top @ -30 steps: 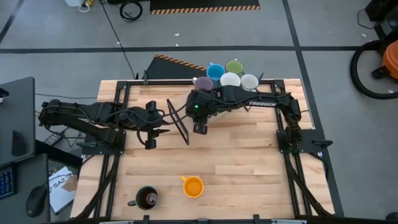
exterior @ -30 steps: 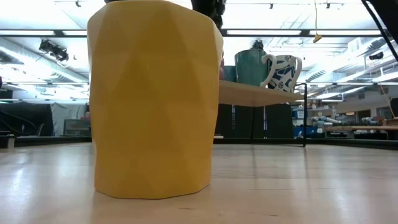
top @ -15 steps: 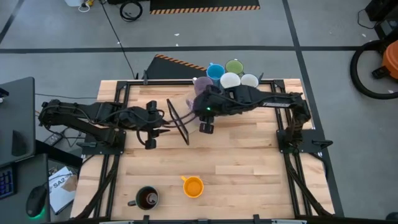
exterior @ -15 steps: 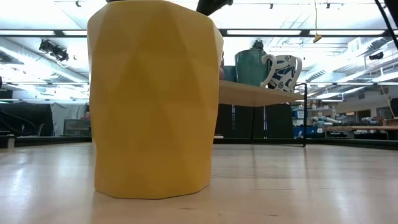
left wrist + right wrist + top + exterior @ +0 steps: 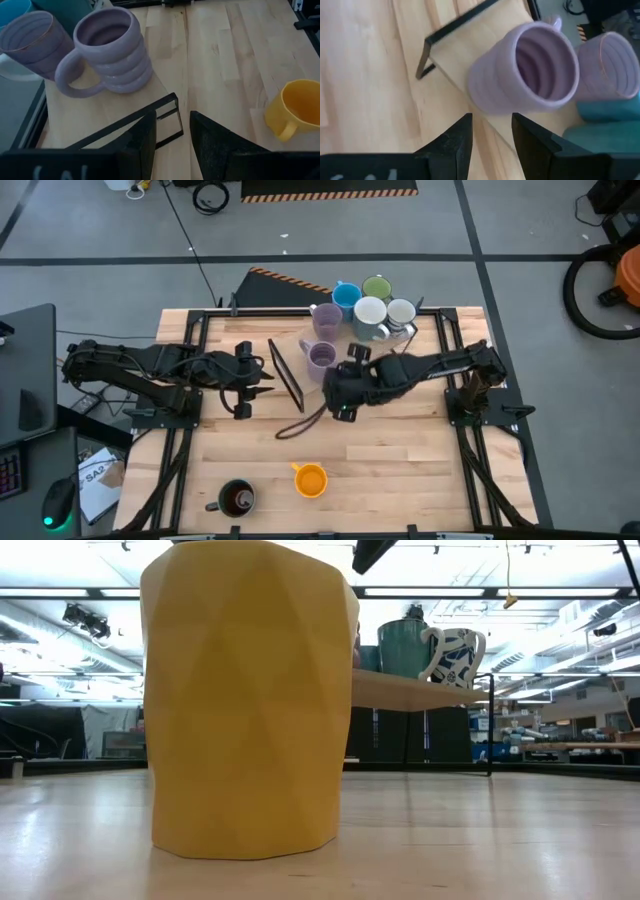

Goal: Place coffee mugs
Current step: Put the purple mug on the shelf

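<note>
Lavender ribbed mug (image 5: 321, 357) stands upright on the wooden shelf (image 5: 300, 370) beside a second lavender mug (image 5: 326, 319) — right gripper (image 5: 347, 406) sits just beside it, fingers parted, empty; left gripper (image 5: 268, 380) waits near the shelf's frame, open

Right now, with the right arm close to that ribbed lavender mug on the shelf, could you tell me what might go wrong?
1. The ribbed lavender mug stands near the edge of the thin wooden shelf on a black wire frame; the right gripper, open and empty beside it, could nudge it off.
2. The mugs at the back are tightly clustered, so the second lavender mug could be bumped.
</note>
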{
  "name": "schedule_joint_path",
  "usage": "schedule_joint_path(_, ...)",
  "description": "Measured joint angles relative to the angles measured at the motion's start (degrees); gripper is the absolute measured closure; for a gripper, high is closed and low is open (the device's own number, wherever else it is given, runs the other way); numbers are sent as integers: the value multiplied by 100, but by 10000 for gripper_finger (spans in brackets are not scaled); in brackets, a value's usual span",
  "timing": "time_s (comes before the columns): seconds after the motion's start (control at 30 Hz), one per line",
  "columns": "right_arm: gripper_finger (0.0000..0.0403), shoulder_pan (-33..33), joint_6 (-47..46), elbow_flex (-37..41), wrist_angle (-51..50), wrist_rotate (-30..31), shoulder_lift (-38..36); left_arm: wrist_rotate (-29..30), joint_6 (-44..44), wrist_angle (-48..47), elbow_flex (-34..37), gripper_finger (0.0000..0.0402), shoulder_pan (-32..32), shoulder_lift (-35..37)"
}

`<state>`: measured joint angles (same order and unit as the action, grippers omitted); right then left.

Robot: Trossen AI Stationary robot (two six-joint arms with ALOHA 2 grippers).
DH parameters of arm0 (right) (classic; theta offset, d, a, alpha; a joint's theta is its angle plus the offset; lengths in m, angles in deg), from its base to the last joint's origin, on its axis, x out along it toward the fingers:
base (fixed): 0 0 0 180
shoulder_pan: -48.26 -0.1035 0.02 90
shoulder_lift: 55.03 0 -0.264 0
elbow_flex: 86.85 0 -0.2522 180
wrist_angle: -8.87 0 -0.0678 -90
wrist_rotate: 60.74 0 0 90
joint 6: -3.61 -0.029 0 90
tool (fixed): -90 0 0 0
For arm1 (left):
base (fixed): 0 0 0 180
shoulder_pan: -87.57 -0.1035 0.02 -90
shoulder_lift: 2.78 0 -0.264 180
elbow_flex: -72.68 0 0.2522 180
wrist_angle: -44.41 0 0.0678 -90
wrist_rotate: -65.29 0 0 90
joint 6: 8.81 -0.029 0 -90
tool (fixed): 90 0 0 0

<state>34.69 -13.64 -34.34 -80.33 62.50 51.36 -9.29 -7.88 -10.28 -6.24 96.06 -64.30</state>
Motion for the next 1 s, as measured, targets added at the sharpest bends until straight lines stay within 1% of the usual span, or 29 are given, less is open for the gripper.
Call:
schedule_joint_path(0.13,260,-187,-226,350,228,296,-23,2,21,-90,0,276,0,0)
schedule_joint_path(0.27,260,-382,-256,852,746,615,-101,2,73,-114,0,276,0,0)
schedule_joint_path(0.4,260,-480,-279,1520,1519,860,-393,2,104,-135,0,276,0,-2)
schedule_joint_path(0.6,260,-516,-641,2414,2461,1292,-724,1,121,-118,0,276,0,-2)
schedule_joint_path(0.8,260,-544,-668,3209,3395,1403,-1008,1,145,-113,0,276,0,-2)
schedule_joint_path(0.9,260,-536,-684,3585,3597,1565,-1185,2,144,-123,0,276,0,-2)
schedule_joint_path(1.0,260,-541,-684,4006,4040,1650,-1396,0,143,-133,0,276,0,-2)
